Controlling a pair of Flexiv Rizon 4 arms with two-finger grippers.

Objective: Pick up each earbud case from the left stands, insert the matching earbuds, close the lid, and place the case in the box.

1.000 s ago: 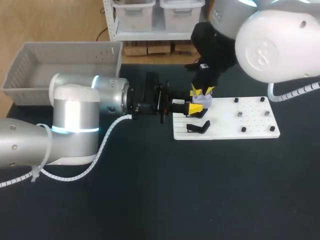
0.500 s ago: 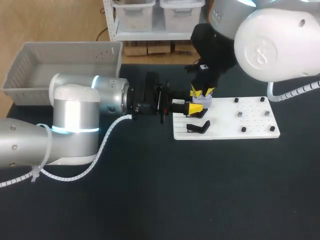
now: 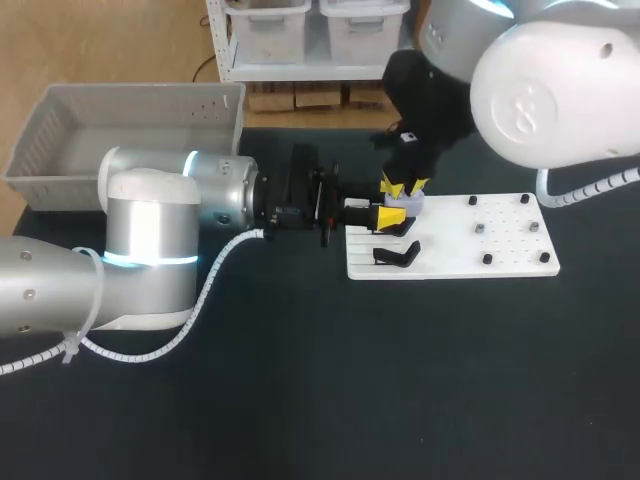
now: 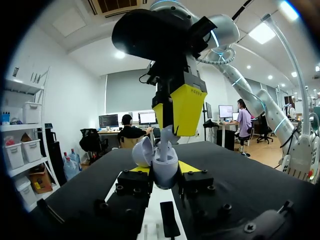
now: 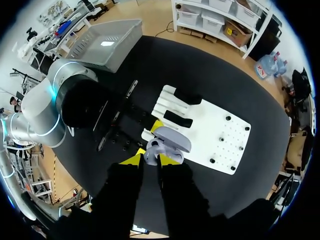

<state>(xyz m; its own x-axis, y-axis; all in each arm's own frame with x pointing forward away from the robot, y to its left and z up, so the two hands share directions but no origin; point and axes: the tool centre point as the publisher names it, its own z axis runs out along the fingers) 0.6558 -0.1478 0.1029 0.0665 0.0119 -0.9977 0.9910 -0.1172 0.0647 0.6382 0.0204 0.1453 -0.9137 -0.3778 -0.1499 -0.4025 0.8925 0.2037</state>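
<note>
The left arm [image 3: 150,250] lies low across the dark counter [image 3: 400,380]. Its left fingers [image 4: 189,166] clamp the open lavender earbud case [image 4: 165,174] over a white stand board [image 3: 500,262]. From above, the right fingers [image 4: 187,107] narrowly pinch a white earbud [image 4: 163,146] standing in the case. A grey box [image 3: 60,150] sits at the far left.

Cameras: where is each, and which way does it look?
Head view: above and behind, looking down on the table; left arm, right arm show.
Left wrist view: on the left arm, looking along the left fingers holding the case, toward the right fingers pinching an earbud.
Right wrist view: on the right arm, looking down past its fingers at the board.
Both wrist views show the case.
</note>
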